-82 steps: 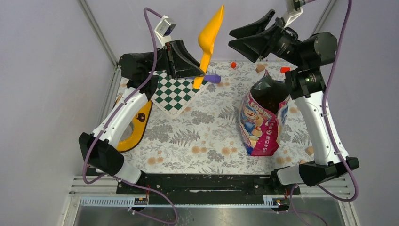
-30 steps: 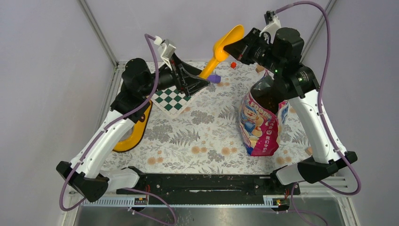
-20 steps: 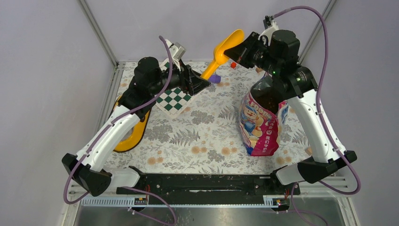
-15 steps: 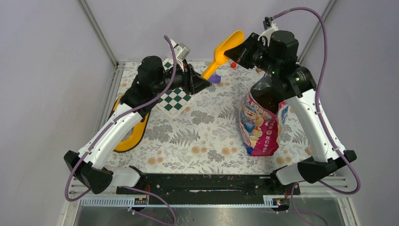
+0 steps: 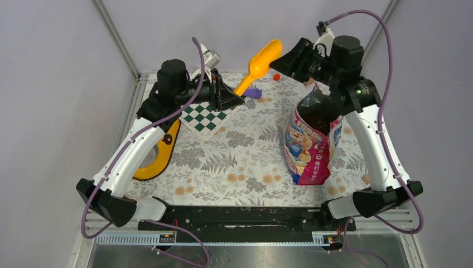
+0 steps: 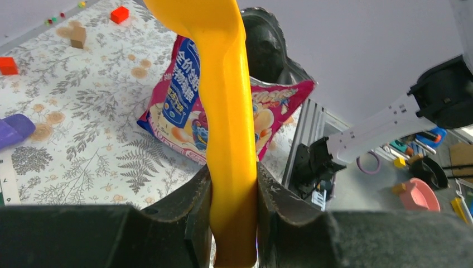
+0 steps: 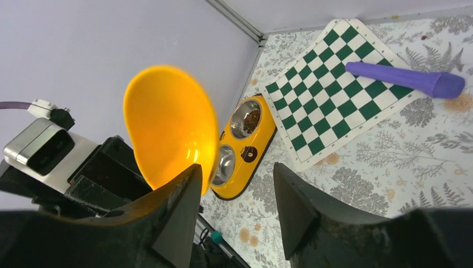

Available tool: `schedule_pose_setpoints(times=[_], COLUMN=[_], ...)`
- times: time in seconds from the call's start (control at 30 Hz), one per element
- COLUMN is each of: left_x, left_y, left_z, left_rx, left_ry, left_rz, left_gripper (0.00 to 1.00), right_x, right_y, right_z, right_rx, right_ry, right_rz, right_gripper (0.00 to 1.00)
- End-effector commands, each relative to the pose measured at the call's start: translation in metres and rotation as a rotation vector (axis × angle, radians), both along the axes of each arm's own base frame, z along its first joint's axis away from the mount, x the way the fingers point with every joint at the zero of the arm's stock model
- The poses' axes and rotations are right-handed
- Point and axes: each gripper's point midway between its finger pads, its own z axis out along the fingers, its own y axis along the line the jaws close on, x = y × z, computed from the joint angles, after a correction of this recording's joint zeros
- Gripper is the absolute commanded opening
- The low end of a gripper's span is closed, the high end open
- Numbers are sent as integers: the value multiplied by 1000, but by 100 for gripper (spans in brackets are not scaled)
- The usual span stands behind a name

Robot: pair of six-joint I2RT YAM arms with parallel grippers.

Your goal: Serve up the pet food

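Progress, top view: pet food [image 5: 319,114] shows dark in the open mouth of the upright bag [image 5: 305,153]. The feeder [image 5: 158,157] is mostly hidden behind the left arm, so its fill cannot be read here.
Tools, top view: left gripper [image 5: 231,97] is clamped on the handle of the scoop [image 5: 263,56], which is raised over the far side of the table. Right gripper [image 5: 277,60] has its jaws apart just beside the scoop's bowl and grips nothing.
Food against tools, top view: the bag stands below the right gripper and well apart from the left one.
Left wrist view: both fingers press the orange handle. The bag lies beyond, clear of the scoop.
Right wrist view: the fingers are spread wide, and the scoop's bowl looks empty. One feeder bowl holds a few pellets, the other shows bare steel.
Stage, judged: partly served. The second bowl is unfilled, so another dip into the bag probably remains.
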Motion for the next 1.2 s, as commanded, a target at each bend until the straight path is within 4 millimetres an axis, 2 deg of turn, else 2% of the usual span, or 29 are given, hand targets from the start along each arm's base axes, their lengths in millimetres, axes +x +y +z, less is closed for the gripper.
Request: schedule_pose_setpoints(times=[0.0,0.13,0.23,0.3,0.33,0.43,0.47,0.53,0.6,0.63,0.67,0.83,1.03,1.17], left_x=[-30,-42,-47,-48,-50,-50,-50,-47,-42,-35,-29,-8,28,32], left_y=[2,4,4,5,5,6,6,5,4,4,4,8,29,38], left_z=[32,33,31,30,31,34,36,43,54,55,59,86,113,130], left_rx=[-28,-23,-14,-8,-8,-10,-12,-33,-73,-95,-122,-313,-556,-693], left_ry=[-89,-89,-88,-94,-100,-108,-107,-111,-114,-103,-100,-68,111,153], left_rz=[-148,-201,-230,-239,-241,-240,-237,-219,-173,-129,-92,61,321,349], left_gripper=[0,0,0,0,0,0,11,26,56,67,73,78,79,79], right_x=[-34,-44,-41,-37,-36,-34,-34,-30,-24,-20,-18,-11,-2,4], right_y=[-7,-4,-3,-3,-1,2,2,1,-4,-6,-8,-18,-35,-45], right_z=[42,42,40,40,40,40,41,43,47,45,48,55,57,48], right_rx=[32,0,-6,10,23,64,80,113,158,186,219,380,518,567], right_ry=[-171,-192,-177,-151,-137,-91,-82,-65,-53,-35,-36,-12,11,67], right_rz=[226,308,312,296,299,298,295,261,187,149,121,-1,-136,-226], right_gripper=[60,64,63,59,55,27,16,0,0,0,0,0,0,0])
